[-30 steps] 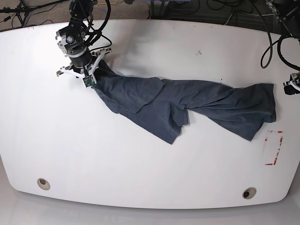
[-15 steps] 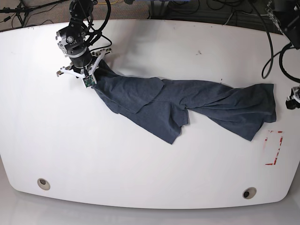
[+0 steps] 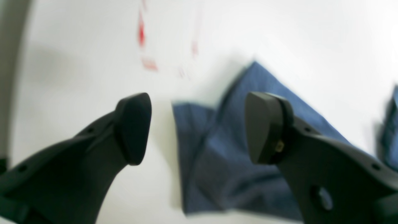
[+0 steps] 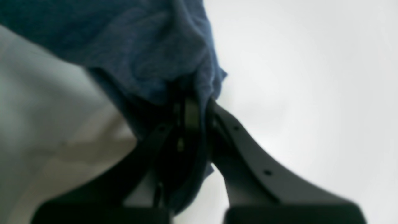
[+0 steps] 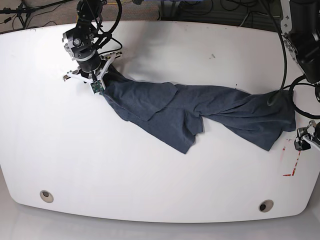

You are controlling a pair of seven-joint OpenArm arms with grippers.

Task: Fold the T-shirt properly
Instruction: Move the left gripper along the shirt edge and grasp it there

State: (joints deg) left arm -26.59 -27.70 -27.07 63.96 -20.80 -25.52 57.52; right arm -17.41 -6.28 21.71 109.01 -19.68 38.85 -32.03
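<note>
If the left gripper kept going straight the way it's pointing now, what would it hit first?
Most likely the T-shirt: its corner lies between the open fingers of the left gripper, with white table around it. The wrist view is blurred, so depth is uncertain.

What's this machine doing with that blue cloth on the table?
Two robot arms are working on a dark blue T-shirt that lies stretched and rumpled across a white table. The right gripper is clamped on one end of the shirt at the table's far corner. The left gripper hangs open just above the other end, holding nothing. No fold has been made yet.
</note>
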